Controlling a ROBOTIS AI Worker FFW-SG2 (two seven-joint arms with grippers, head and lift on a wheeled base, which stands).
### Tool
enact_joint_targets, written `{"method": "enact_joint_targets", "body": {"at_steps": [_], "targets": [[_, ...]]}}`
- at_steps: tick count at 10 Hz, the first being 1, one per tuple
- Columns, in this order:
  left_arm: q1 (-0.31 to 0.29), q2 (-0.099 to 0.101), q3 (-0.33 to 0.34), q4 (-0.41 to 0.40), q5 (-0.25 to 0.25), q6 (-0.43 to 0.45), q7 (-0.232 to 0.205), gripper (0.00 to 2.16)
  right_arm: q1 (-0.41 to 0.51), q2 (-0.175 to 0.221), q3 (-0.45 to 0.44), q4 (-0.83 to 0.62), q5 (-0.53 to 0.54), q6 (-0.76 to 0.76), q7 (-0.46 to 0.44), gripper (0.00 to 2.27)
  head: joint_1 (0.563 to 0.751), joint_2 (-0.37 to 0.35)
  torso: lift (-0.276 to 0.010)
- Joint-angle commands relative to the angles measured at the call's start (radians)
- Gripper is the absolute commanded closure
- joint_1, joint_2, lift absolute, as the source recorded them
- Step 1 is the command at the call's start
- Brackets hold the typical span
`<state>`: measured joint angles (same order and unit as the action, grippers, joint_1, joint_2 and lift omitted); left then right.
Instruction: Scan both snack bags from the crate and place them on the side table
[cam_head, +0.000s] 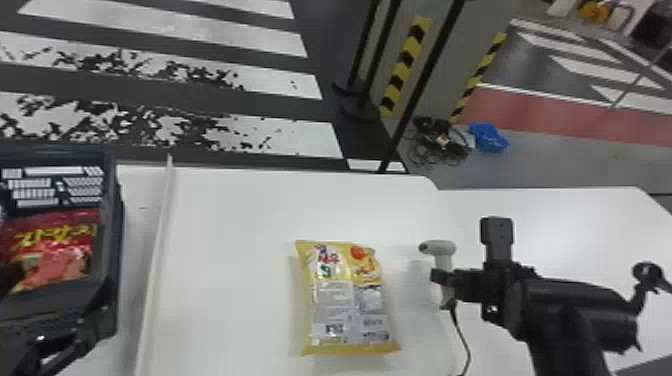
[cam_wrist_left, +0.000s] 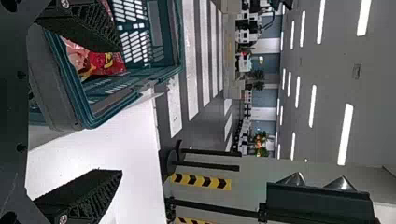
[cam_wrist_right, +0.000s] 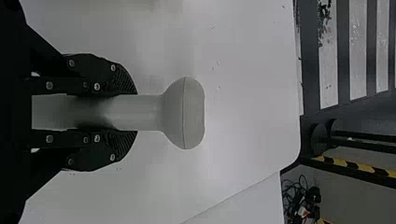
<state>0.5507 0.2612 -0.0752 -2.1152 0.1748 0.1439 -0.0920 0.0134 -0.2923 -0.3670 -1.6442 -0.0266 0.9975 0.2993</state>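
Tangled black cables (cam_head: 440, 142) lie beside a blue object (cam_head: 489, 138) on the floor (cam_head: 550, 162), near yellow-and-black striped tape (cam_head: 407, 64).

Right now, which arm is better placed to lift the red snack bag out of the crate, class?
Likely the left: its open gripper is near the crate holding the red bag, while the right gripper grips the scanner.

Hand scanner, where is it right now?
Head view, right of centre: the hand scanner is held in the right gripper over the white table, just to the right of the yellow snack bag.
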Motion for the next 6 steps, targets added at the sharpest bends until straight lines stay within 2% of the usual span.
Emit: {"method": "enact_joint_targets", "body": {"at_steps": [1,4,5,6], "targets": [[0.0,0.003,0.0,0.0,0.0,0.0,0.0,0.07,0.0,-0.002,0.007,0.029,0.004,-0.026,0.0,2.26,0.695,-0.35,-0.095],[0.0,0.009,0.0,-0.002,0.0,0.0,0.002,0.07,-0.003,-0.002,0.022,0.047,0.025,-0.026,-0.002,2.26,0.695,-0.35,-0.095],[-0.002,0.009,0.0,-0.002,0.0,0.0,0.002,0.07,-0.004,-0.002,0.031,0.057,0.028,-0.029,-0.002,2.09,0.695,-0.35,-0.095],[-0.002,0.009,-0.002,-0.003,0.0,0.0,0.002,0.07,-0.004,0.001,0.034,0.057,0.027,-0.041,-0.002,1.83,0.695,-0.35,-0.095]]}}
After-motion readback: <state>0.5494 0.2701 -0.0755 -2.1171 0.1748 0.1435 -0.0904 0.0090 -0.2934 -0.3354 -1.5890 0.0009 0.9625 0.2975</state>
